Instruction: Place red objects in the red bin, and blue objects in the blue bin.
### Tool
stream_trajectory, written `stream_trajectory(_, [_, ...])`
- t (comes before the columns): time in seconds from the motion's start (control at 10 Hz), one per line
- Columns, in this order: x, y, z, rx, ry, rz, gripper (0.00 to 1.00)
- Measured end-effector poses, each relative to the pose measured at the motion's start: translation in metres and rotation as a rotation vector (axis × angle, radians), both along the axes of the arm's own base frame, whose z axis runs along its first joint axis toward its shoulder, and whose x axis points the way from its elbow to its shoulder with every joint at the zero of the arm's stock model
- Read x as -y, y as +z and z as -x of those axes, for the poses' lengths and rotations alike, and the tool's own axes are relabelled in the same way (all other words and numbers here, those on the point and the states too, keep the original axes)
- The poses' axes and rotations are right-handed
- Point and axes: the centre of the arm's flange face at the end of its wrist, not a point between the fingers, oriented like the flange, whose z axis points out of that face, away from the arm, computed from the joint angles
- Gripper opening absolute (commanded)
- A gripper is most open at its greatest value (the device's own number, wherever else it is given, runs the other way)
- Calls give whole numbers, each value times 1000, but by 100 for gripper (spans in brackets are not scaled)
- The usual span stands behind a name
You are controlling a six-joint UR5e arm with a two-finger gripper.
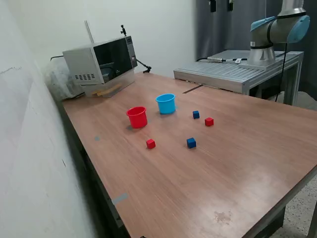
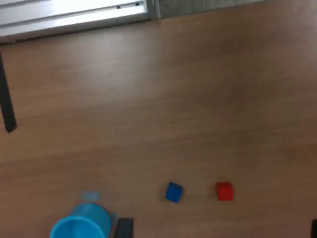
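In the exterior view a red cup (image 1: 137, 117) and a light blue cup (image 1: 166, 103) stand side by side on the wooden table (image 1: 233, 163). One red cube (image 1: 150, 144) and one dark blue cube (image 1: 191, 143) lie in front of them. A second blue cube (image 1: 196, 114) and a second red cube (image 1: 209, 121) lie toward the exterior view's right. The wrist view shows the blue cup (image 2: 81, 225), a blue cube (image 2: 173, 192) and a red cube (image 2: 224, 191). Only two dark fingertips (image 2: 124, 229) of my gripper (image 2: 219, 233) show at the frame edge, wide apart, high above the table.
A microwave (image 1: 101, 62) sits at the table's back corner by the wall. The arm's base (image 1: 262, 49) stands on a ribbed metal platform (image 1: 228, 72) behind the table. A dark strip (image 2: 7, 106) lies on the table near that platform.
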Motion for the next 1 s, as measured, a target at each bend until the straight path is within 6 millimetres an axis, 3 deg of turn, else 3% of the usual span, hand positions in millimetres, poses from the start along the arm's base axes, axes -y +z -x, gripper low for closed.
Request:
stream_trajectory(0.3, [-40, -100, 14, 52, -179, 2, 100])
stream_trajectory(0.5, [-56, -149, 20, 94, -247, -1, 100])
stream_trajectory(0.7, [-59, -173, 21, 110, -259, -22, 100])
stream_trajectory(1.0, [-57, -190, 9, 120, -242, -82, 100])
